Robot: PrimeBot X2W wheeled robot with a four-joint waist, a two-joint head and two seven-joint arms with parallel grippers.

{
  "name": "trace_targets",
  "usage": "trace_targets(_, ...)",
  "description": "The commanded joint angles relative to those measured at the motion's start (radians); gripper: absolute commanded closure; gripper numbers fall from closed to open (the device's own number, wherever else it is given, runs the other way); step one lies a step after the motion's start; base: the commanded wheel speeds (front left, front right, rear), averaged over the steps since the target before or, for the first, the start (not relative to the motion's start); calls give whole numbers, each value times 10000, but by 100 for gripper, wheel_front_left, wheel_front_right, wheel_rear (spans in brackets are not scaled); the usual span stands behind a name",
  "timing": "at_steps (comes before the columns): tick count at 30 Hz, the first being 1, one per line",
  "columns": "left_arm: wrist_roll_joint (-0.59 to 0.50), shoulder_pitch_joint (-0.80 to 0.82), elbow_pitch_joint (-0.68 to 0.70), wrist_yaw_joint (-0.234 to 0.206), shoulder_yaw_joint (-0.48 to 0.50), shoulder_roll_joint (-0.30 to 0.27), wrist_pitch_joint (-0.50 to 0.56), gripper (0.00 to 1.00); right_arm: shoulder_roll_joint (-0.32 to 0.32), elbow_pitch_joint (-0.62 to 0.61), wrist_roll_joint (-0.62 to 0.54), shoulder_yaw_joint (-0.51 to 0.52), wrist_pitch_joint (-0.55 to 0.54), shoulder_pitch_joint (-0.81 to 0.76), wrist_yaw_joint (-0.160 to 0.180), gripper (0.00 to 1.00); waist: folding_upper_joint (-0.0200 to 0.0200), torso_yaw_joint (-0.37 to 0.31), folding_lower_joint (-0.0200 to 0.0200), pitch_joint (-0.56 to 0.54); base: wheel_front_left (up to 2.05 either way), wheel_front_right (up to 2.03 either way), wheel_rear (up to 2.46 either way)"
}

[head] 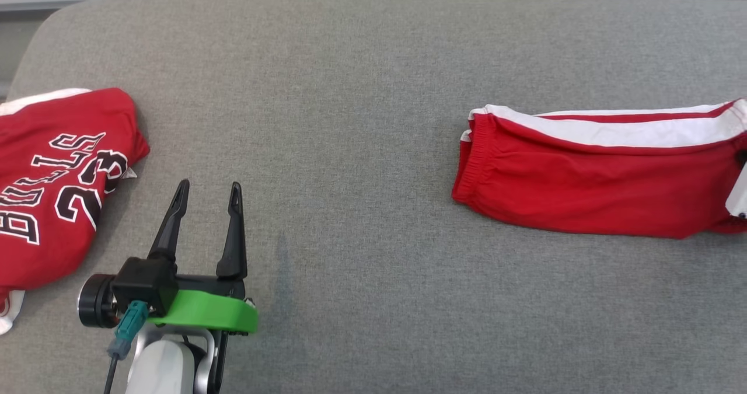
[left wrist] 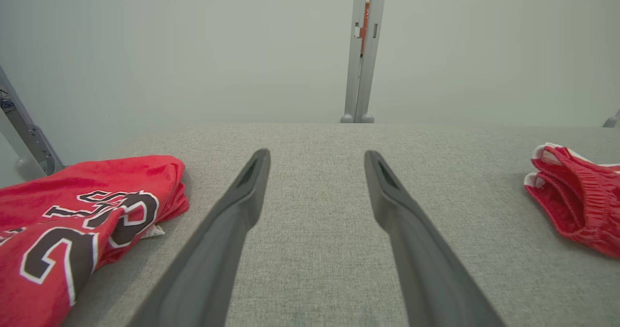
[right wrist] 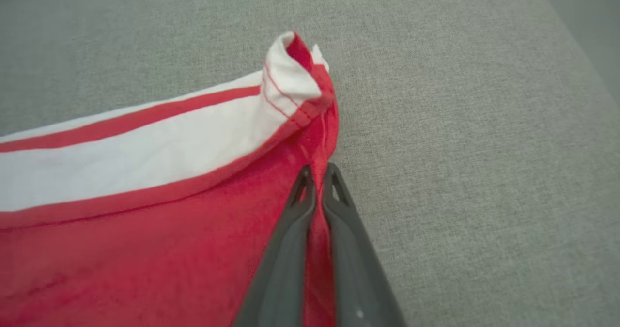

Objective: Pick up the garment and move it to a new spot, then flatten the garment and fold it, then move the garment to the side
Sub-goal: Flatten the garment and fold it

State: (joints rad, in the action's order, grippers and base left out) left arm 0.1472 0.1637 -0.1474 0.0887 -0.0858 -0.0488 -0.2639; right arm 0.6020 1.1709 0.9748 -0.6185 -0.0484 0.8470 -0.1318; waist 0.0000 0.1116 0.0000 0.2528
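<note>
Red shorts (head: 583, 189) with a white side stripe lie at centre right of the head view, flat on the grey fabric counter (head: 350, 149). The right tool (right wrist: 317, 174), at lower centre of its wrist view, is pinched narrow on the shorts' red edge. The left tool (head: 209, 185), at lower left, stands wide and empty, near a red Bulls jersey (head: 52, 189).

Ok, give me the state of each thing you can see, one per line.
red shorts: lying on the surface, doubled over, pinched at one end
right claw: shut on the red shorts
left claw: open, empty
red jersey: lying loosely bunched, untouched
</note>
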Motion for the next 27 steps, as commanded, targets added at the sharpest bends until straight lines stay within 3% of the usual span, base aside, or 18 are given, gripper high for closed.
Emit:
trace_targets(1, -13, -174, -36, 8, 64, -34, -7, 0, -39, -202, 130, -12, 142, -131, 22, 100, 0, -139, 0, -221, 0, 0, 0)
trace_targets(13, -21, -581, -42, 47, 127, -33, -7, 0, -628, -2191, 1164, -205, -72, -565, 20, 100, 0, -504, 0, -965, 0, 0, 0)
trace_targets(27, 158, -791, -23, -93, -4, -34, -7, 0, -1497, -3876, 2281, -299, -1012, -625, 17, 100, 0, -153, 0, -1278, 0, 0, 0)
